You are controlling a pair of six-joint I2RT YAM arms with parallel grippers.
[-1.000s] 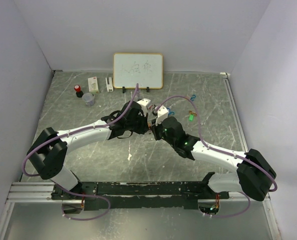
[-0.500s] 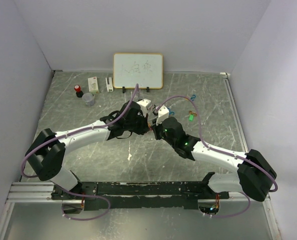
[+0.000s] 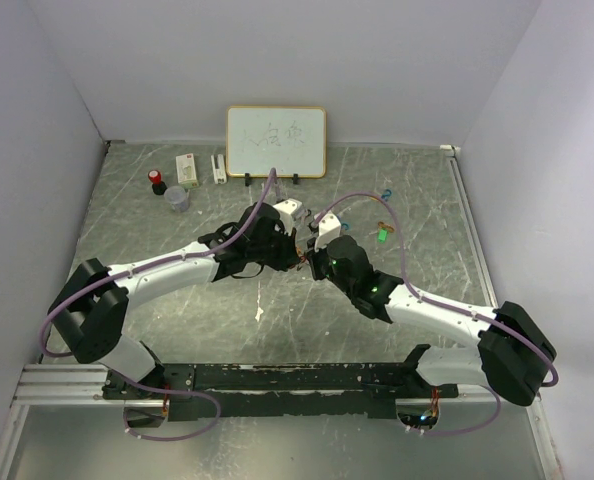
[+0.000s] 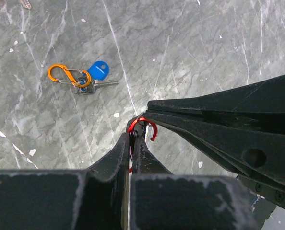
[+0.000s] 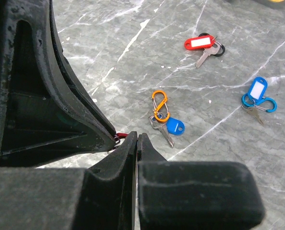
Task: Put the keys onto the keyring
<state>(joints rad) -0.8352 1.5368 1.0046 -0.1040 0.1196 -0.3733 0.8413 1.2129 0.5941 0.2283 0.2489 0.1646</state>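
Note:
My left gripper [image 4: 134, 135] is shut on a red carabiner-shaped keyring [image 4: 153, 128], whose open hook sticks out past the tips. My right gripper [image 5: 136, 139] is shut, its tips pressed against that red keyring [image 5: 121, 135]; what, if anything, it pinches is hidden. The two grippers meet above the table's middle [image 3: 303, 254]. On the table lie keys: a blue tag [image 4: 98, 70] with a metal key on an orange clip [image 4: 62, 74], a red-tagged key [image 5: 199, 43], and a blue tag [image 5: 257, 89] on a blue clip.
A whiteboard [image 3: 276, 141] stands at the back. Left of it are a white box [image 3: 187, 166], a red-capped bottle [image 3: 157, 181] and a small cup [image 3: 177, 198]. A green tag [image 3: 383, 236] and a blue clip [image 3: 385, 194] lie at the right.
Both grippers have stayed shut and pressed tip to tip. The arms have shifted only slightly, the joined tips drifting a little to the right.

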